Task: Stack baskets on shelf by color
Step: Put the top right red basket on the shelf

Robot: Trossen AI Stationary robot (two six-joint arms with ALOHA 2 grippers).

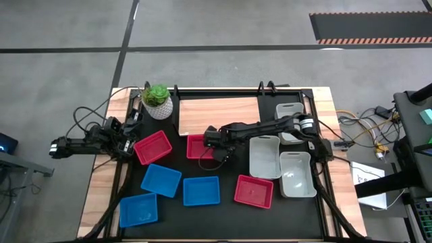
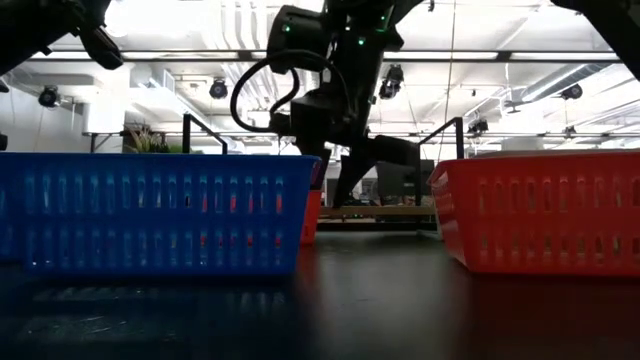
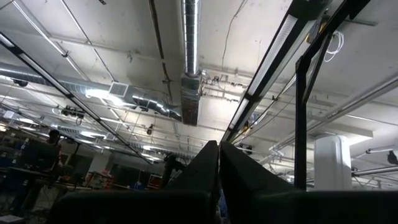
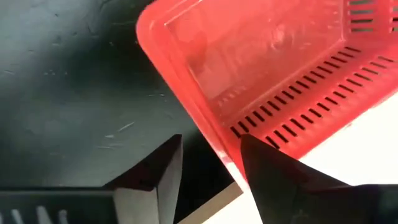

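None of the nine baskets is stacked; the shelf (image 1: 219,111) is bare. Right gripper (image 1: 210,140) has its fingers spread astride the wall of a red basket (image 1: 198,146) just beside the shelf, not clamped. Left gripper (image 3: 217,180) is closed, empty, parked at the table's left.

We see a small green plant in a white pot (image 1: 158,101) at the far left of the black worktop (image 1: 223,212), whose light wooden edges show on both sides. Cables (image 1: 364,125) trail across the grey floor to the worktop's right, beside a sheet of white paper (image 1: 366,177). A black mat with a striped edge (image 1: 370,27) lies on the floor far right. Overhead, we see a silver ventilation duct (image 3: 189,56) and strip lights (image 3: 99,96) along the ceiling.
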